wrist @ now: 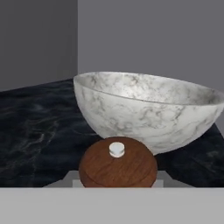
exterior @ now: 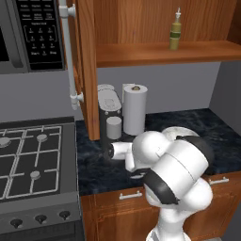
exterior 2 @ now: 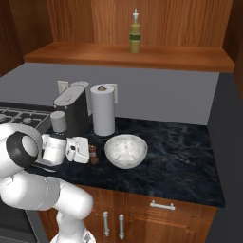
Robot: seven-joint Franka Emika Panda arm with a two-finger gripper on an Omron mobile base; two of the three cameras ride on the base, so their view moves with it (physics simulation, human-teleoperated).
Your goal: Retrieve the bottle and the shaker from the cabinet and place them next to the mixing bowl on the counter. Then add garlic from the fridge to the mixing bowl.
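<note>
Gripper (exterior 2: 91, 153) at centre left of the right base view clamps the small brown wooden shaker (exterior 2: 94, 155), low over the dark marbled surface (exterior 2: 180, 166), just beside the white marbled mixing bowl (exterior 2: 126, 150).

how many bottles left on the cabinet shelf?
1: the bottle stands upright on the open cabinet's shelf, above the counter. The cabinet door hides part of the shelf, so more could be hidden.

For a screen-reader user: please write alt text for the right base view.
The end effector holds a small brown shaker low over the dark counter, just left of a marbled mixing bowl. A bottle stands on the cabinet shelf above.
</note>
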